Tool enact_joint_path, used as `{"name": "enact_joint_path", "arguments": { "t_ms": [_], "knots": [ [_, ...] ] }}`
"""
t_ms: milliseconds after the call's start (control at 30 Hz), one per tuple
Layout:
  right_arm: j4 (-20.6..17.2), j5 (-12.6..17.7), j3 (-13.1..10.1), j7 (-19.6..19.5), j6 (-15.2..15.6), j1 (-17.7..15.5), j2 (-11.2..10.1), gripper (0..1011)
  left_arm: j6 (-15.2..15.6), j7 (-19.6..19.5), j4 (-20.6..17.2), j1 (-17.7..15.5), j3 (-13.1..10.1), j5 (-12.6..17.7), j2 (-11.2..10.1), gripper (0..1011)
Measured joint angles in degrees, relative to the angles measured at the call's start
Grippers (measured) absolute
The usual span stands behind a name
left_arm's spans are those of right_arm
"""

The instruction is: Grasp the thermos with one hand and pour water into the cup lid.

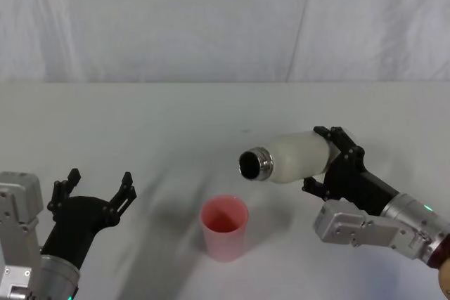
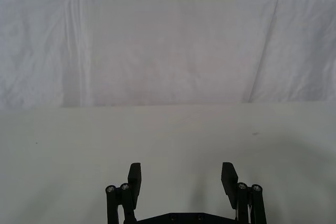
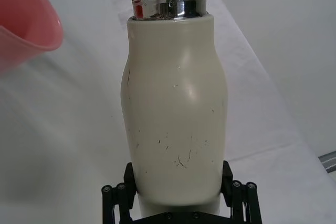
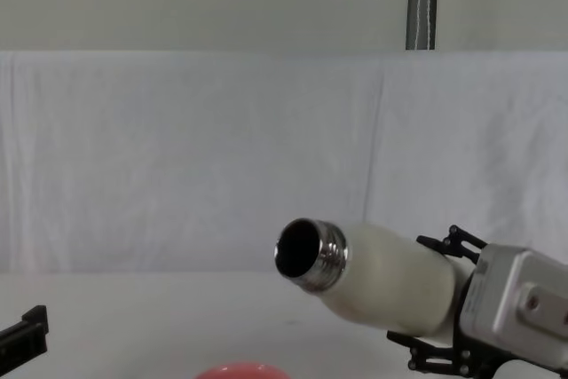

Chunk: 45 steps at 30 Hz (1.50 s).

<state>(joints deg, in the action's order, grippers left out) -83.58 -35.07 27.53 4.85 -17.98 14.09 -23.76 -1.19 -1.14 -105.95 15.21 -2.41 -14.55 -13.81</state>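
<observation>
The cream-white thermos (image 1: 295, 157) hangs tilted nearly level above the table, its open steel neck (image 1: 254, 164) pointing left, just above and right of the pink cup lid (image 1: 224, 227). My right gripper (image 1: 336, 159) is shut on the thermos's lower body. In the right wrist view the thermos (image 3: 176, 124) sits between the jaws with the cup lid's rim (image 3: 26, 24) off beside the neck. The chest view shows the thermos mouth (image 4: 306, 254) above the cup lid's top edge (image 4: 241, 370). My left gripper (image 1: 98, 189) stands open at the near left, holding nothing.
The white cloth-covered table (image 1: 140, 124) has free room all around the cup lid. A white curtain (image 1: 225, 19) hangs behind the far edge. In the chest view a grey pole (image 4: 422, 2) stands behind it.
</observation>
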Motion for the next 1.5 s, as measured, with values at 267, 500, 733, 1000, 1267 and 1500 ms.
{"name": "enact_joint_path", "arguments": {
  "t_ms": [267, 500, 733, 1000, 1267, 1500],
  "knots": [
    [1.5, -3.2, 1.3, -2.0, 0.0, 1.1, -0.3, 956, 0.0, 0.0, 0.0, 0.0, 0.0, 0.0, 0.0, 1001],
    [1.7, -4.6, 1.8, -3.2, 0.6, 1.3, -0.9, 956, 0.0, 0.0, 0.0, 0.0, 0.0, 0.0, 0.0, 1001],
    [1.8, -5.0, 2.2, -3.5, 0.9, 1.4, -1.0, 956, 0.0, 0.0, 0.0, 0.0, 0.0, 0.0, 0.0, 1001],
    [1.3, -5.6, 3.0, -3.8, 1.0, 1.1, -1.1, 956, 0.0, 0.0, 0.0, 0.0, 0.0, 0.0, 0.0, 1001],
    [1.2, -7.0, 4.2, -4.4, 0.9, 1.1, -1.2, 956, 0.0, 0.0, 0.0, 0.0, 0.0, 0.0, 0.0, 1001],
    [1.4, -8.6, 5.0, -5.5, 1.0, 1.5, -1.3, 956, 0.0, 0.0, 0.0, 0.0, 0.0, 0.0, 0.0, 1001]
  ]
}}
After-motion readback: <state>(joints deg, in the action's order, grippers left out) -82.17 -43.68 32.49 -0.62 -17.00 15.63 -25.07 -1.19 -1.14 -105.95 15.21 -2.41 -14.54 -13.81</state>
